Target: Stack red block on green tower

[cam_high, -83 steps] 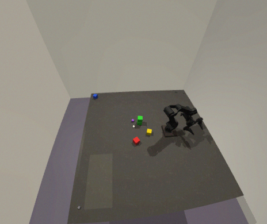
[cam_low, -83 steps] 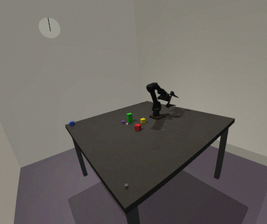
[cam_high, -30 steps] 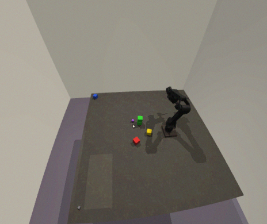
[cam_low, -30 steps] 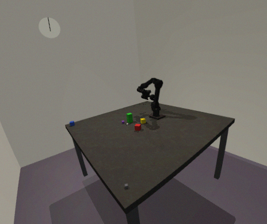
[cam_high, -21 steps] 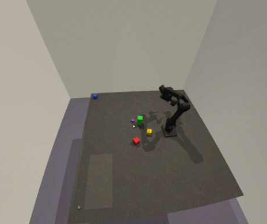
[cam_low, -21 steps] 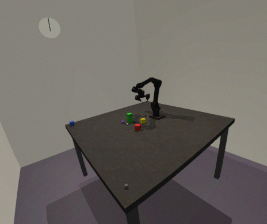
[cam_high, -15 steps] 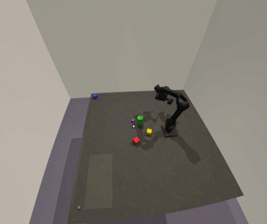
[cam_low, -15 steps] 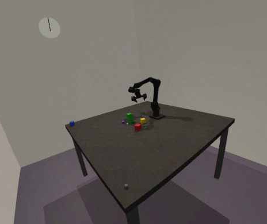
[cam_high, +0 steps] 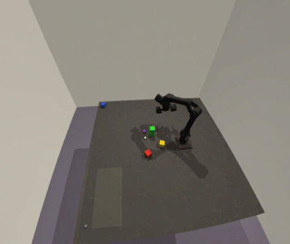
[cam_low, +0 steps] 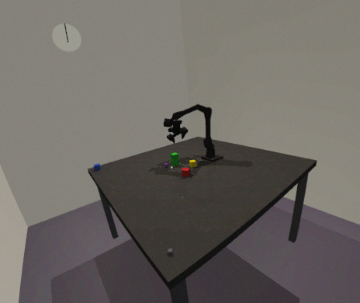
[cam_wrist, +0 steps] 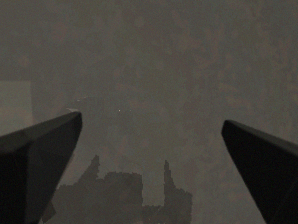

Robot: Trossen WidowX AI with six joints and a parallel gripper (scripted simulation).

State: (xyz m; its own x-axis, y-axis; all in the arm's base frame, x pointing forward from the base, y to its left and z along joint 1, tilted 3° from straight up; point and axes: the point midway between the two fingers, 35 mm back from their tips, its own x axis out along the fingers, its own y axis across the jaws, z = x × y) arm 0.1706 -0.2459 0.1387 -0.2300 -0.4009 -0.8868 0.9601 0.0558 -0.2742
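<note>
None of the job is done yet. The red block (cam_high: pixel 148 152) sits on the table (cam_high: pixel 170 200), a little way in front of the green tower (cam_high: pixel 152 131) and near a yellow block (cam_high: pixel 162 143). The tool (cam_low: pixel 176 134) hangs high above the table near the tower, spread wide with nothing in it. I think it has to go down to the red block, grab it, lift it, and set it softly on the tower. No words or labels can be read anywhere.
</note>
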